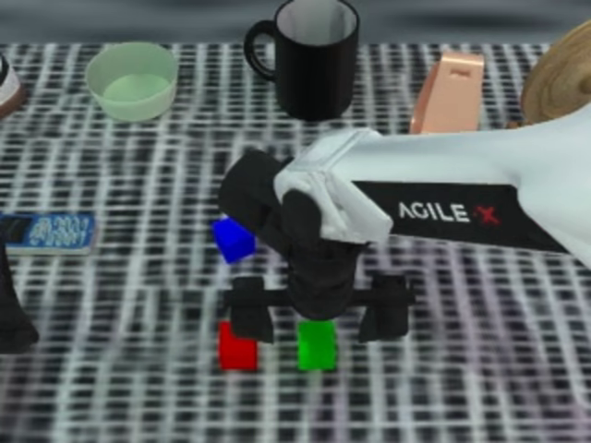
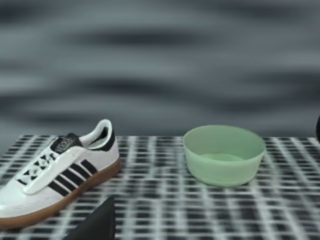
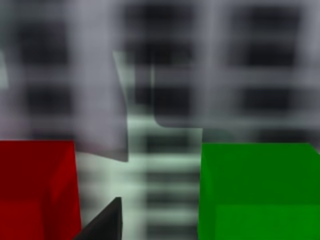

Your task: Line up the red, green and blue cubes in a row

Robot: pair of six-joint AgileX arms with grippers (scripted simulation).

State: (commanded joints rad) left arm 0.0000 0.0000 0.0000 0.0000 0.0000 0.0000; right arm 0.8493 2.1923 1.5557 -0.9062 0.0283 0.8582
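Grid-patterned desk (image 1: 138, 369), cluttered along the far edge: black mug (image 1: 314, 55), green bowl (image 1: 132, 80), shoe (image 2: 55, 172). Our right gripper (image 1: 319, 323) is spread wide low over the green cube (image 1: 317, 346), fingers either side, not pinching. Red cube (image 1: 237, 348) sits just left of green, small gap between. Blue cube (image 1: 233, 238) lies behind, out of line. Left gripper (image 1: 14, 318) parked at the left edge; can't tell its state.

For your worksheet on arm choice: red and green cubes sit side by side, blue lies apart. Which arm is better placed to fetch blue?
Right. Its gripper hangs open over the green cube, close to the blue cube; the left arm sits parked at the table's left edge.
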